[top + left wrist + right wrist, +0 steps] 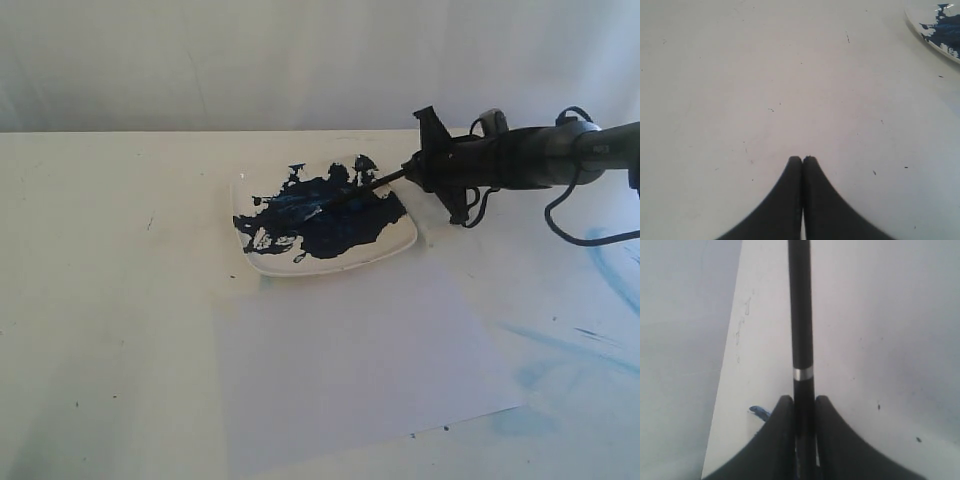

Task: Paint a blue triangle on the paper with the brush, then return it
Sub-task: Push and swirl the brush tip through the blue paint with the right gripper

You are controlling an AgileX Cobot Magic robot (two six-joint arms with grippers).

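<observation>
The tabletop (100, 300) is cream, flecked with tiny dark specks and streaked with pale-blue smears (560, 345). The paper (370, 370) is a cooler, plain white. The dish (330, 268) is white under a dark-blue paint blotch (335, 225). The brush (801, 315) is black with a silver band (803, 373). The left hand (802, 160) and right hand (803, 401) are black

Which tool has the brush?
The right tool, shut on the brush handle; the left tool is shut, empty, over the table.
</observation>
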